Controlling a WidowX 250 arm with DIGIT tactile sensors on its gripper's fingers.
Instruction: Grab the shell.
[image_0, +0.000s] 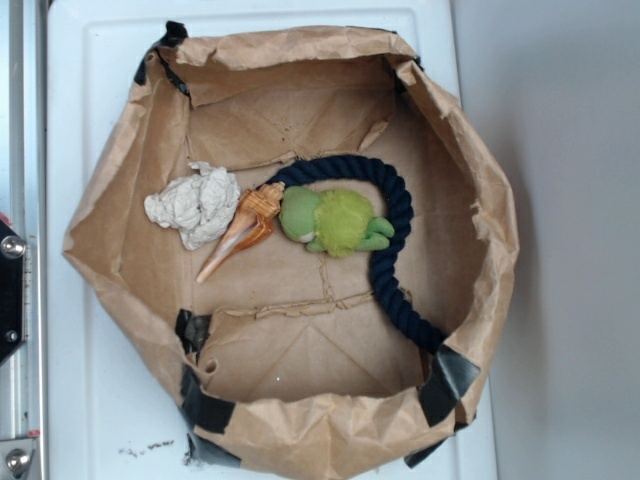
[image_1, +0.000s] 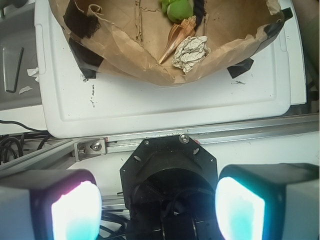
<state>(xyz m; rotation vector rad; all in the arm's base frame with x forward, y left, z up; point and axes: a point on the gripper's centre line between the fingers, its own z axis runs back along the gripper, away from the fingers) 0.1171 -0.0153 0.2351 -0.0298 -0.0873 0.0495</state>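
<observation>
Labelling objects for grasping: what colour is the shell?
Glossy orange-tan, with a cream ridged whorl end; the shell shows best in the exterior view.

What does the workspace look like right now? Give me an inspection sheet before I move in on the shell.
Surface: white tray holding a taped brown paper basket.
Job's things: shell lying in the basket, between cloth and plush.
Clutter: off-white cloth wad, green plush toy, navy rope.
Grippers: gripper open, outside the basket, holding nothing.
Cables: black cables beside the tray.
Surroundings: metal rail at the tray edge.
</observation>
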